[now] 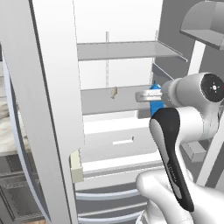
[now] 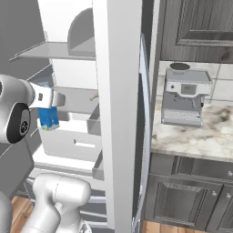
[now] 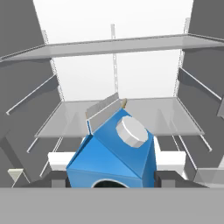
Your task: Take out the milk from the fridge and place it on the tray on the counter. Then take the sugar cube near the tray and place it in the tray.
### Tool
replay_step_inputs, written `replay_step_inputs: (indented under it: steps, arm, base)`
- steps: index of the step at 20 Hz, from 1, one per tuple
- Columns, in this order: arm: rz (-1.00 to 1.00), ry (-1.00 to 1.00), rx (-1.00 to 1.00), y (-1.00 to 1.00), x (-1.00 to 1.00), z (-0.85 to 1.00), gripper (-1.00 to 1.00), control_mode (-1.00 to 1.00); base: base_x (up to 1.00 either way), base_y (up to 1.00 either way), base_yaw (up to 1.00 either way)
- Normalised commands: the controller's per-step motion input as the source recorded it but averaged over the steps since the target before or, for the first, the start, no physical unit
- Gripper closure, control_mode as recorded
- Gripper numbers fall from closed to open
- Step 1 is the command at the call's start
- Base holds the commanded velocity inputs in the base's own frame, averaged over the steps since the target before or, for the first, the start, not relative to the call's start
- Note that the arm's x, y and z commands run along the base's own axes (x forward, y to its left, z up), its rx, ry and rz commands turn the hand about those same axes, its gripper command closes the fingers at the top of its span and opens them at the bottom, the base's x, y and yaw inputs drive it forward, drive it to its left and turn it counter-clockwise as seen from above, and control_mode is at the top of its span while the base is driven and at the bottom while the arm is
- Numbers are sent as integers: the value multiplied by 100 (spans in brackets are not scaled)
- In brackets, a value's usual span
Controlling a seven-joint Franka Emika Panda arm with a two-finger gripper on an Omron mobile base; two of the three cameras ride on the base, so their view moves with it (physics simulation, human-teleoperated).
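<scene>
The milk [image 3: 113, 157], a blue gabled carton with a grey round cap, sits between my gripper's [image 3: 111, 180] fingers [image 3: 57, 178], which are shut on its sides. From the left base view the milk [image 1: 155, 104] shows as a blue patch behind my hand, inside the open fridge [image 1: 122, 98]. In the right base view the milk [image 2: 48, 118] hangs under my hand, clear of the grey shelf of the fridge [image 2: 73, 98] and in front of the white drawer. The tray and the sugar cube are out of view.
A tiny tan object [image 1: 114, 92] lies on the middle shelf behind the carton. The open fridge door [image 2: 118, 113] stands between me and the marbled counter [image 2: 195, 136], which carries a grey coffee machine [image 2: 184, 98]. Another door panel [image 1: 48, 109] rises on my left.
</scene>
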Motion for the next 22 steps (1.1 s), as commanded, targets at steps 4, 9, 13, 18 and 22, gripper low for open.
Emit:
replay_step_inputs:
  steps: [4, 9, 13, 18, 22]
  arm:
    - [-1, 2, 8, -2, -71, 0, 100, -100]
    - [2, -1, 1, -3, -54, 0, 100, -100]
    - [4, -5, 0, 0, -52, -7, 100, -100]
    - [3, -2, 0, 0, -36, -5, 100, 100]
    - [0, 0, 0, 0, 0, 0, 100, 100]
  base:
    - [0, 0, 0]
    - [0, 0, 0]
    - [0, 0, 0]
    - [-40, 0, 3]
    - [-100, -5, 2]
